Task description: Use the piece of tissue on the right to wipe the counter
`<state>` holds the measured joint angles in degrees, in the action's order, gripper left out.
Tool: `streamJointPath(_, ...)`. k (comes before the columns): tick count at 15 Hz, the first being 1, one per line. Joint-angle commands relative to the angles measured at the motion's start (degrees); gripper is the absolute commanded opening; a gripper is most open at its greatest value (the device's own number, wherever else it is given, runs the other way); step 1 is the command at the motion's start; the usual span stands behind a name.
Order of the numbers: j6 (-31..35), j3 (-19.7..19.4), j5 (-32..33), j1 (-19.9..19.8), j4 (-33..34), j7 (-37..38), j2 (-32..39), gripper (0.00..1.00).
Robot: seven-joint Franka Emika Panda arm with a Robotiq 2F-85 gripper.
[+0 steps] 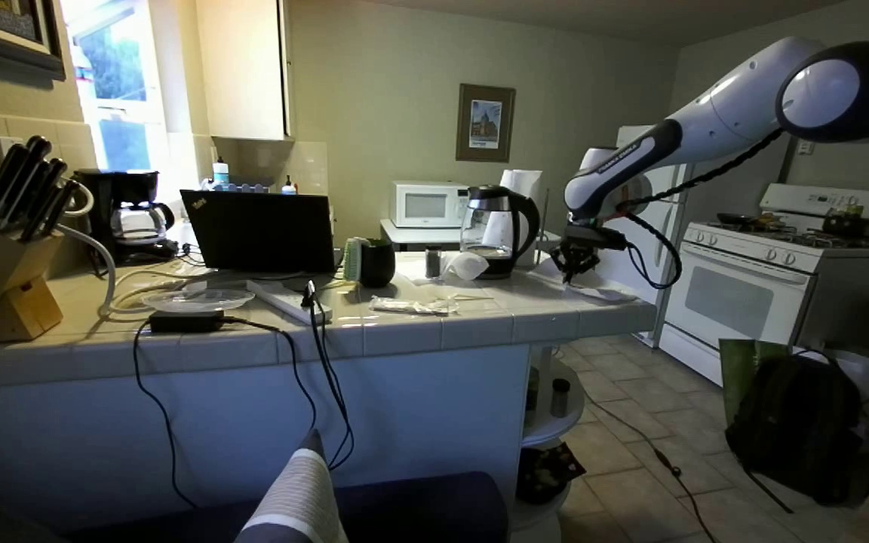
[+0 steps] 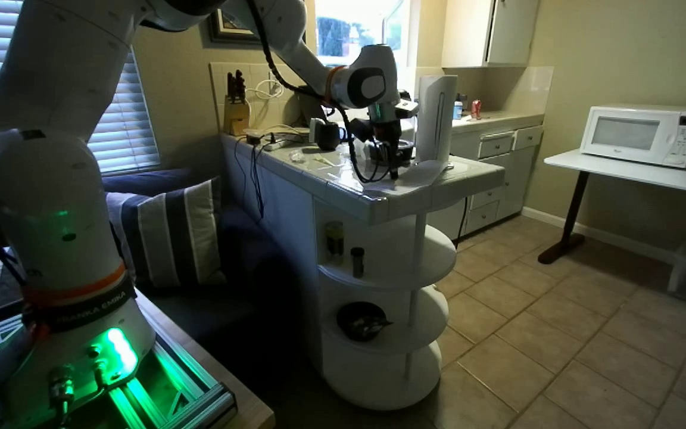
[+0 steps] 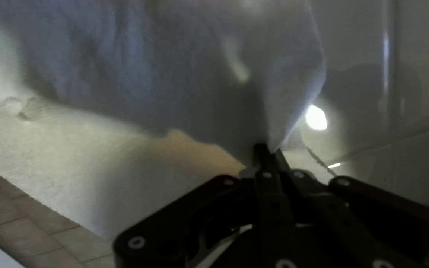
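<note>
My gripper (image 1: 569, 279) is over the right end of the pale tiled counter (image 1: 480, 328). In an exterior view the gripper (image 2: 395, 175) is low, close to the counter top (image 2: 474, 170). In the wrist view the fingers (image 3: 268, 150) are shut on the edge of the white piece of tissue (image 3: 184, 74), which spreads out from the fingertips over the counter surface (image 3: 69, 149). The tissue also shows as a pale sheet in both exterior views (image 1: 604, 294) (image 2: 426, 174). Its underside and how much of it touches the counter are hidden.
A glass kettle (image 1: 480, 226), a small dark jar (image 1: 433, 262) and a tall white paper towel roll stand near the gripper. A black cup (image 1: 376, 264), plastic packet (image 1: 412, 305), laptop (image 1: 261, 230) and cables lie farther along. The counter's end drops to round shelves (image 2: 390, 280).
</note>
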<state>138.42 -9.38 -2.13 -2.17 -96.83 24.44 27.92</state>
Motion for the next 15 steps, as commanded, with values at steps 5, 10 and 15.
streamJointPath(5,8.86,-8.0,14.29,5.67,0.26,15.01,7.44,0.0)
streamJointPath(10,7.42,-1.28,6.32,2.44,-2.02,9.96,4.97,0.0)
streamJointPath(15,5.78,3.71,-1.58,-0.62,-4.2,-1.5,1.73,0.0)
